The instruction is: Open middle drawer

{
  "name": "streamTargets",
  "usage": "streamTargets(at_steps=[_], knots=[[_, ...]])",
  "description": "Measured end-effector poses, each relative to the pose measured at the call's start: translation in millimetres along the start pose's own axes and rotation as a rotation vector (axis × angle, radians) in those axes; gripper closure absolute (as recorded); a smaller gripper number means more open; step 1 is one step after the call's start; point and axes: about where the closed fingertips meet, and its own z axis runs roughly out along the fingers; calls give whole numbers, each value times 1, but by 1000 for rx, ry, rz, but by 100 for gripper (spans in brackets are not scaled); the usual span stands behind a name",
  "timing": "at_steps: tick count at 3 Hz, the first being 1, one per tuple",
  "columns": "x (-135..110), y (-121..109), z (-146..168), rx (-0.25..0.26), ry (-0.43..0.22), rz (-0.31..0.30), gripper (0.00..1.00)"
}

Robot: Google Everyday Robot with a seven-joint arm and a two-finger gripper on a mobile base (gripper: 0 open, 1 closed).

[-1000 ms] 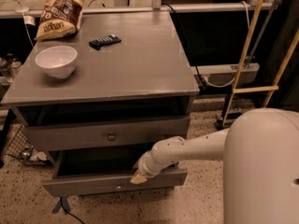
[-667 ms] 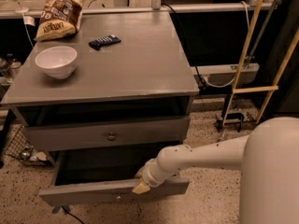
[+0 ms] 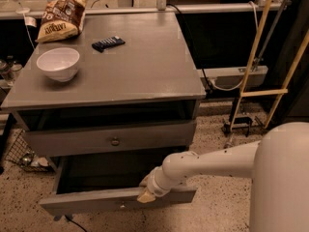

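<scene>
The middle drawer (image 3: 87, 202) is a grey front with a small round knob (image 3: 122, 206). It stands pulled well out of the cabinet, and its dark inside (image 3: 106, 170) shows. My gripper (image 3: 146, 195) is at the top edge of this drawer front, right of the knob, at the end of my white arm (image 3: 212, 161). The taller grey front with the bigger knob (image 3: 115, 141) is above it and is closed.
On the cabinet top (image 3: 154, 66) are a white bowl (image 3: 58, 63), a chip bag (image 3: 60, 19) and a small black bar (image 3: 108, 43). A wooden frame (image 3: 270, 57) and cables stand to the right. A wire basket (image 3: 21, 153) sits on the floor at left.
The middle drawer has slid further out toward the camera. My gripper has moved with its front edge, down and forward.
</scene>
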Motion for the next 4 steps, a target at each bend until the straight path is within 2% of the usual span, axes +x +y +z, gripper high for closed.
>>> streamTargets(at_steps=[1, 2, 3, 4], knots=[[9, 22, -1, -32, 21, 9, 100], [9, 22, -1, -32, 21, 9, 100], [21, 39, -1, -46, 21, 34, 100], [21, 40, 0, -47, 21, 33, 74]])
